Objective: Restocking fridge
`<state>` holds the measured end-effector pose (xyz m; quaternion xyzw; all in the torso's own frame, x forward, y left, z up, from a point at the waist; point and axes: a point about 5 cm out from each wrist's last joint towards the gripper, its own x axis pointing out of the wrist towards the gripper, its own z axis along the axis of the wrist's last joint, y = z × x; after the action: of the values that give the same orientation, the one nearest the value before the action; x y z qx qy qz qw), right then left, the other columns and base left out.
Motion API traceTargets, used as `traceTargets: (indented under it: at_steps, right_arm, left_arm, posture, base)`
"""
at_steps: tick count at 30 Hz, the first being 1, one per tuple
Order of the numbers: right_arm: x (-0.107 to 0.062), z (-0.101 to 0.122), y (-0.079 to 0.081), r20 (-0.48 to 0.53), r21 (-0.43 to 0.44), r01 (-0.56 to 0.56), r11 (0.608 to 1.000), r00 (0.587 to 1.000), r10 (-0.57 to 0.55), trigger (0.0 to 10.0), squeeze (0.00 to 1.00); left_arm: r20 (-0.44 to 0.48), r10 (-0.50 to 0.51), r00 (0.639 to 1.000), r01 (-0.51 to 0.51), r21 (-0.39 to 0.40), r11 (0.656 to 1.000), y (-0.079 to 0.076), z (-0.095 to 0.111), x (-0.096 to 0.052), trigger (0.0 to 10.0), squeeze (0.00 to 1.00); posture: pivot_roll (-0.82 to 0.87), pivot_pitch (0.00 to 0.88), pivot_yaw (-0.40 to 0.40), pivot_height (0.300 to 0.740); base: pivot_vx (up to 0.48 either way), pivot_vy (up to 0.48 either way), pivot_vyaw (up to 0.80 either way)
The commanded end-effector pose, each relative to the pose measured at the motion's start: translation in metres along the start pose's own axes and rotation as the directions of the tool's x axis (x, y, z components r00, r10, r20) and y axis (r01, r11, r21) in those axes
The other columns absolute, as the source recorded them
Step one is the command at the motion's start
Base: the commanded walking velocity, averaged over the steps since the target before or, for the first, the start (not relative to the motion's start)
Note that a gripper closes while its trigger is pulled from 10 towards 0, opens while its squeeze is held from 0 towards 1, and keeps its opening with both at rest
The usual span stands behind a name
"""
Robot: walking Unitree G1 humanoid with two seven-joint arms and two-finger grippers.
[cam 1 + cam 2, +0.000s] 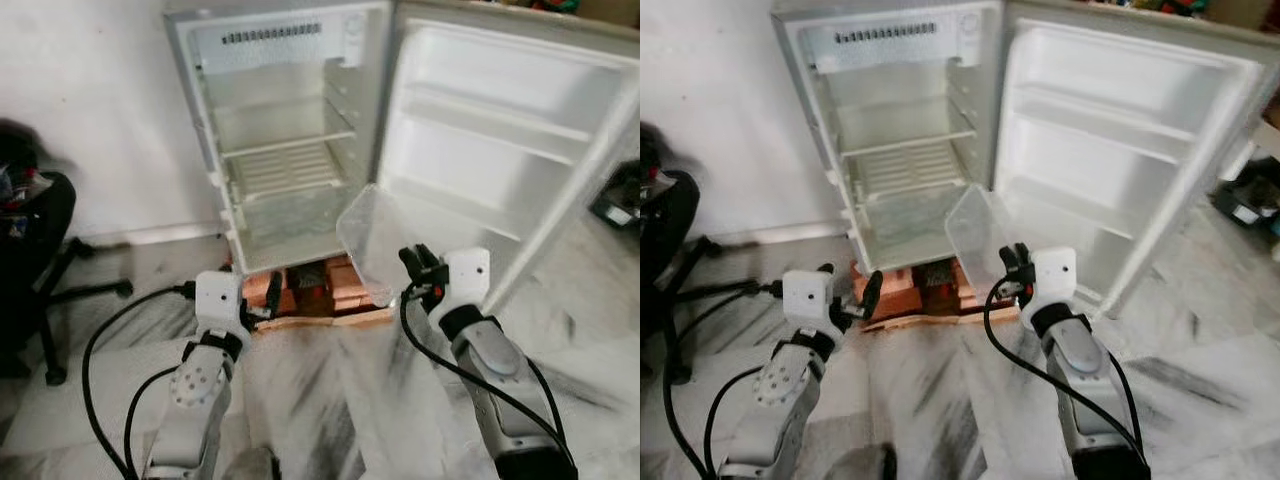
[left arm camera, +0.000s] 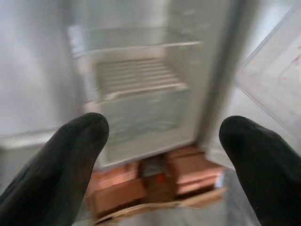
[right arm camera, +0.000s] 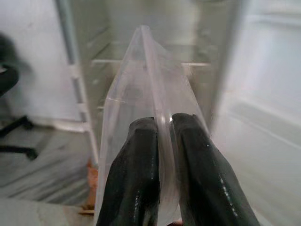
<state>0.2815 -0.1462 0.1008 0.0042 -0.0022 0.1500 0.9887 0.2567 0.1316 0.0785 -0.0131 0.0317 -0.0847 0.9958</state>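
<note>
Open fridge (image 1: pixel 290 150) on bricks (image 1: pixel 330 290), white marble floor (image 1: pixel 940 390), right gripper (image 3: pixel 162 141) pinching clear container (image 1: pixel 375 240), left gripper (image 2: pixel 160 141) spread wide, office chair (image 1: pixel 40 260) at the left wall.

Bright, even daylight — soft shadows on the floor (image 1: pixel 330 400); motion blur in both wrist views.

The fridge (image 1: pixel 285 140) is grey outside and white inside, its open door (image 1: pixel 500 150) the same white, with pale see-through shelves. It stands on reddish-brown bricks (image 1: pixel 340 285) over a tan board. The container (image 1: pixel 375 240) is clear, colourless plastic, pinched by 2 glossy black fingers (image 3: pixel 141 179). The arms are silver with white wrist blocks and black cables. The floor (image 1: pixel 330 400) is white marble streaked with grey. The chair (image 1: pixel 40 250) is black.
</note>
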Motion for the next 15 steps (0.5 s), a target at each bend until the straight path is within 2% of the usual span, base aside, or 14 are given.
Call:
traceTargets:
  at_steps: [1, 6, 15]
  right_arm:
    - [0.0027, 0.0061, 0.0062, 0.027, 0.007, -0.024, 1.000, 0.999, 0.024, 10.0, 0.00]
    - [0.0023, 0.0033, 0.0040, 0.016, 0.022, -0.009, 1.000, 1.000, 0.009, 10.0, 0.00]
    - [-0.0013, -0.0021, 0.0003, 0.023, 0.054, 0.077, 0.996, 0.997, -0.078, 10.0, 0.00]
  left_arm:
    - [-0.023, 0.024, 0.999, -0.024, 0.007, 1.000, 0.0047, -0.0022, -0.0019, 10.0, 0.00]
    - [-0.025, 0.025, 0.999, -0.025, 0.012, 1.000, 0.0052, -0.0019, -0.0028, 10.0, 0.00]
    - [-0.048, -0.034, 0.998, 0.037, 0.046, 0.998, 0.0025, 0.0001, 0.0029, 10.0, 0.00]
  posture:
    - [0.13, 0.120, -0.061, 0.740]
    - [0.13, 0.122, -0.054, 0.740]
    - [0.13, 0.110, 0.023, 0.740]
  base:
    - [0.292, 0.382, 0.76]
    - [0.286, 0.385, 0.08]
    - [0.000, 0.000, 0.00]
